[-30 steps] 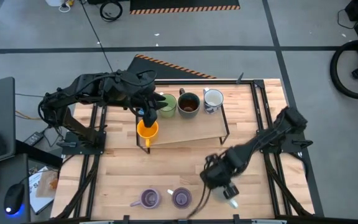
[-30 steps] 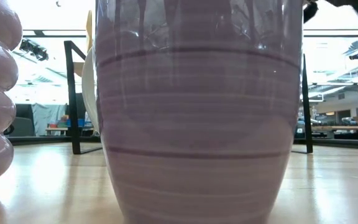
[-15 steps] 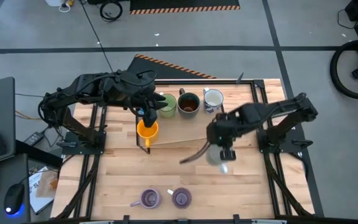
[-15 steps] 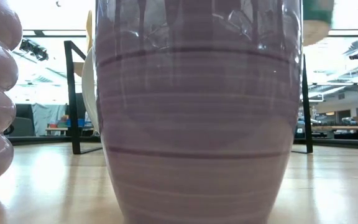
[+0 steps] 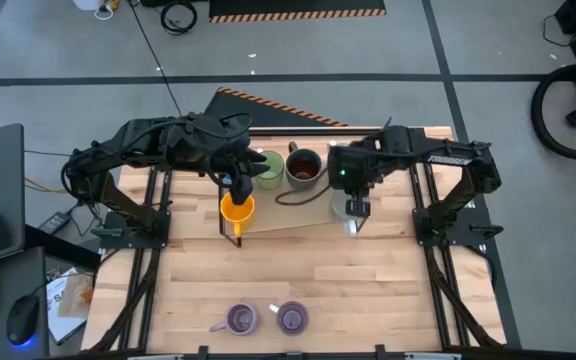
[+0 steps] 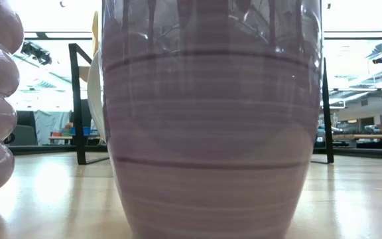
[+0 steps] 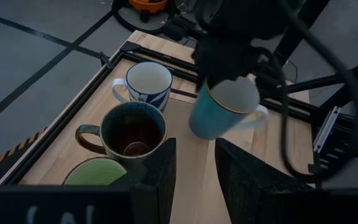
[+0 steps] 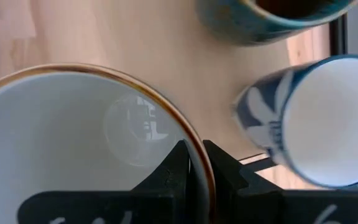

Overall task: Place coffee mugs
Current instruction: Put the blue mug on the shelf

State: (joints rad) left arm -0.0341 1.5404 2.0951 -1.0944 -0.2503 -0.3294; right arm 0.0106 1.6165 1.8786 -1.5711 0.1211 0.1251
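1. The right gripper (image 5: 353, 210) hangs over the right end of the raised wooden shelf (image 5: 313, 212), its fingers pinched on the rim of a blue mug (image 7: 222, 112), one finger inside and one outside, as the right wrist view shows.
2. Just behind that mug stand the white mug with blue markings (image 7: 146, 84) and the dark brown mug (image 5: 303, 167); a green mug (image 5: 266, 168) completes the row along the shelf's far side.
3. The left gripper (image 5: 238, 192) hangs high above the shelf's left end, touching no mug. Its jaws are partly open, with nothing between them.
4. Bare shelf lies between the orange mug and the blue one, along the front edge.
5. Two purple mugs (image 5: 240, 319) (image 5: 291, 318) stand side by side near the table's (image 5: 388, 290) front edge, well apart from the shelf, with open wood all around.
6. In the low view one purple mug (image 6: 211, 119) fills nearly everything, hiding both arms and the shelf behind it.
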